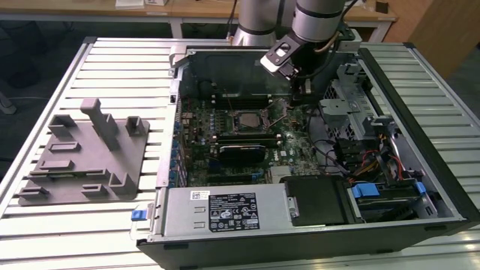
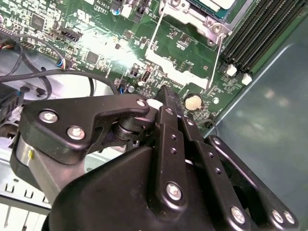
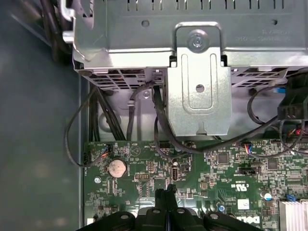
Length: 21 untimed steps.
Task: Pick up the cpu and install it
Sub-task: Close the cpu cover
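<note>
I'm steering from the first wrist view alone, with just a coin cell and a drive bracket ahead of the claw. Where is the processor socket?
Observer: In the exterior view, the socket lies to the exterior view's left of the claw, apart from it.
Operator: Is it loaded?
Observer: The second wrist view shows the cpu, silvery with a pale rim, lying inside the socket's frame.
Operator: What else is out there?
Observer: A grey tray sits on the slatted table, at the exterior view's left.
</note>
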{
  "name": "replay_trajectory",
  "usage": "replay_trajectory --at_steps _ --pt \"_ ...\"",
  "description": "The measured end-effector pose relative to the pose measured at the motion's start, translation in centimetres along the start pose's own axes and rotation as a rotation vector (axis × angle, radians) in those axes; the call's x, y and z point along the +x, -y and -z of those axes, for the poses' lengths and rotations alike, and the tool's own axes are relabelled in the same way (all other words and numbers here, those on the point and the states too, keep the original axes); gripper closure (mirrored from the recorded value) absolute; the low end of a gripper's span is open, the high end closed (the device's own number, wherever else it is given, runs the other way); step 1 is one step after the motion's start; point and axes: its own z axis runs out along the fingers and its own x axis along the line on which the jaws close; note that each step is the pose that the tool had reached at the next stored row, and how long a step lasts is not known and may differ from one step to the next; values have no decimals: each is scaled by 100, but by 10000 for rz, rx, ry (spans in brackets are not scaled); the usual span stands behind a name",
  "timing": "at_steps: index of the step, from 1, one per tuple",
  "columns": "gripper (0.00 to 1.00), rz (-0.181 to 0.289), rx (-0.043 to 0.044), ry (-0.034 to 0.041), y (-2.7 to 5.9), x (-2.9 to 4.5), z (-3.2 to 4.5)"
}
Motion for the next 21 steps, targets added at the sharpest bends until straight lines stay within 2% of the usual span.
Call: replay_trajectory --at_steps 6,14,16,21 --pt "89 0 1 -1 3 -1 -93" --pt "89 1 2 0 7 -1 -110" --pt "89 1 1 -1 32 -2 -109" --pt "89 0 2 1 158 -6 -103"
